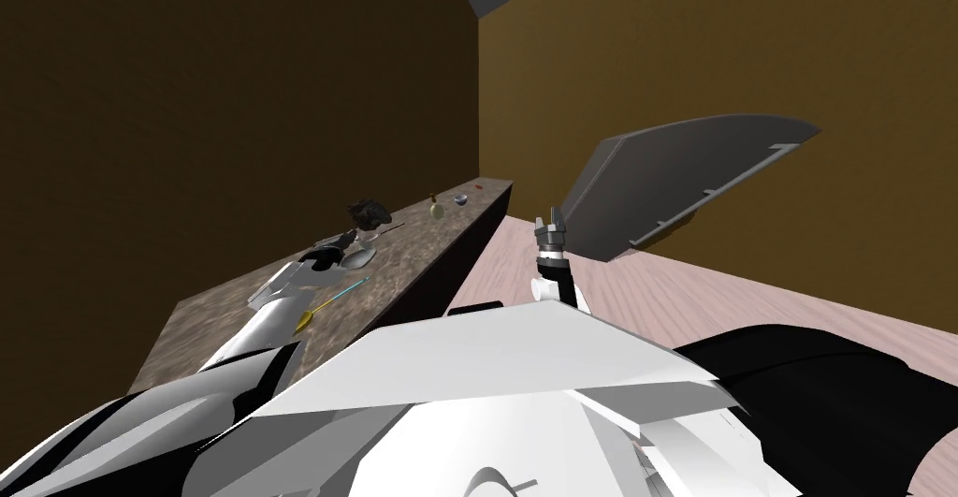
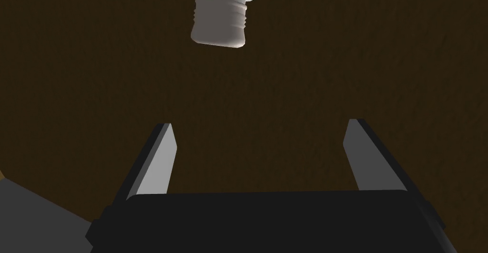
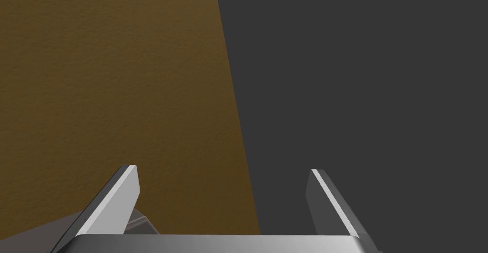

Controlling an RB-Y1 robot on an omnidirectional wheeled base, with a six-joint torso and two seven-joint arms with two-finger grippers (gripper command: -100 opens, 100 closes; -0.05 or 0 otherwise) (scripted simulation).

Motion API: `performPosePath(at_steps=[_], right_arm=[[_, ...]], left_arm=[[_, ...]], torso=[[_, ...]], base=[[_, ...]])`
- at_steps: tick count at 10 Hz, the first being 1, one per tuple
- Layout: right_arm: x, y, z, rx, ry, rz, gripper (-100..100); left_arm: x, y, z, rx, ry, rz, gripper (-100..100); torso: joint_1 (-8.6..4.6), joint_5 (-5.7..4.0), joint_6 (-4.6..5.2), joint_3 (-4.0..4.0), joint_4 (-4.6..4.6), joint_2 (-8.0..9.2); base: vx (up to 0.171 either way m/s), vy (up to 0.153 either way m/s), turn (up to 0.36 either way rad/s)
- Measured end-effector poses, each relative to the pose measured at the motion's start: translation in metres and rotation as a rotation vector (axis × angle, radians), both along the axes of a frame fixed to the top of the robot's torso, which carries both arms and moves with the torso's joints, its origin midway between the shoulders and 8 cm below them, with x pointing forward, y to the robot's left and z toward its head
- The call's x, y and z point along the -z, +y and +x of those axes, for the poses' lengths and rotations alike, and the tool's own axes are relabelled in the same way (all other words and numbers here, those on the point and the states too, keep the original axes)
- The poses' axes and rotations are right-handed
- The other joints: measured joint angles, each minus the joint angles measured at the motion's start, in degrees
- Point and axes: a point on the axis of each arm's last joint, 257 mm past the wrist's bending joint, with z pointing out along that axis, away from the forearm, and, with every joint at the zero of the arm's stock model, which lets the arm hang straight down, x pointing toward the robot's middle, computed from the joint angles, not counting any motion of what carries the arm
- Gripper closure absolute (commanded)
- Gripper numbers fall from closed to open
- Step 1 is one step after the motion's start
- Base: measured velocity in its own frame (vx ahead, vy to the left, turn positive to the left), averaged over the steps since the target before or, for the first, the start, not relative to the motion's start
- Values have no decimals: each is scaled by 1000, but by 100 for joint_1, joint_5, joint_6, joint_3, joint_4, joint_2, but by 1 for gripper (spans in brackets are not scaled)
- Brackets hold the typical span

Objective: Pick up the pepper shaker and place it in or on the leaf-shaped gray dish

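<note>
Head view, looking slightly down: a brown mottled desk [image 1: 234, 304] runs from 8 o'clock toward 12 o'clock along a dark brown wall. The left arm reaches over it, and the left hand [image 1: 333, 255] sits just short of the center at 9 o'clock, right beside a pale gray dish [image 1: 358, 258]. A pale upright piece stands at the dish's far rim. A dark lumpy thing [image 1: 368, 211] sits close behind it at 12 o'clock from the dish. Farther along the desk are a small bottle [image 1: 434, 207] and a small bowl [image 1: 460, 199]. A thin yellow and teal stick [image 1: 332, 299] lies at 6 o'clock from the dish.

Left wrist view: the left hand's two blades stand wide apart with nothing between them. The pepper shaker [image 2: 220, 26], white with a threaded neck, is straight ahead of them and well clear of both.

Right wrist view: the right hand [image 3: 224, 170] is spread apart and empty. In the head view it is raised at 3 o'clock, near the center, over the pale wood floor [image 1: 655, 295] and beside a flat gray slab [image 1: 674, 182].
</note>
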Motion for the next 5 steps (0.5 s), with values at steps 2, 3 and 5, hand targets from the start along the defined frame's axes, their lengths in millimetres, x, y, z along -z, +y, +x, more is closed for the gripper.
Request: performPosePath(at_steps=[2, 3, 5], right_arm=[[0, 0, 0, 0, 0, 0, 0], [0, 0, 0, 0, 0, 0, 0], [0, 0, 0, 0, 0, 0, 0]], left_arm=[[0, 0, 0, 0, 0, 0, 0], [0, 0, 0, 0, 0, 0, 0], [0, 0, 0, 0, 0, 0, 0]], torso=[[1, 0, 1, -10, -4, -17], [2, 1, 1, -12, -5, -19], [2, 1, 1, -13, -5, -21]], base=[[0, 0, 0], [0, 0, 0], [0, 0, 0]])
